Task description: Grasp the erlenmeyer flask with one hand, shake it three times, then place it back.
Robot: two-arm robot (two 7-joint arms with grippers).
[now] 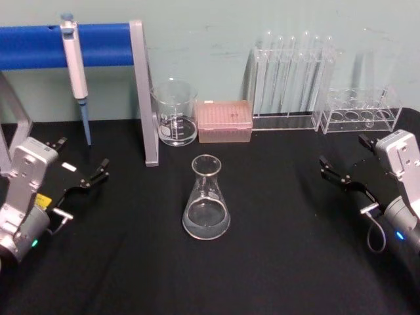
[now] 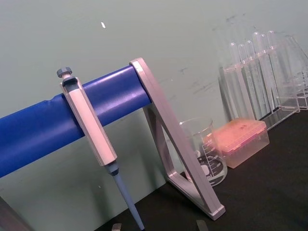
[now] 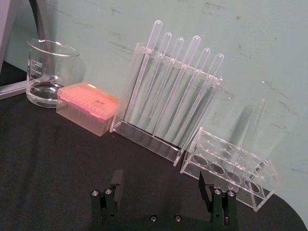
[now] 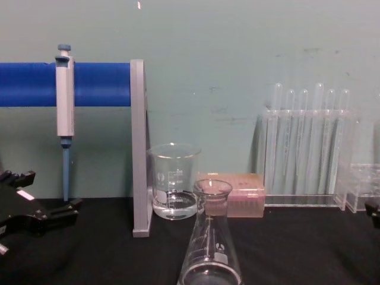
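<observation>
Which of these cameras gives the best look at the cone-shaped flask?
The head view: the whole flask stands upright, visible from rim to base. The chest view sees it from the side, with its base cut off at the bottom edge. The wrist cameras face the beaker behind it.

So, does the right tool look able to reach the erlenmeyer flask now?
Probably yes: the right tool is open, and only bare table lies between it and the erlenmeyer flask, which stands apart from the beaker.
</observation>
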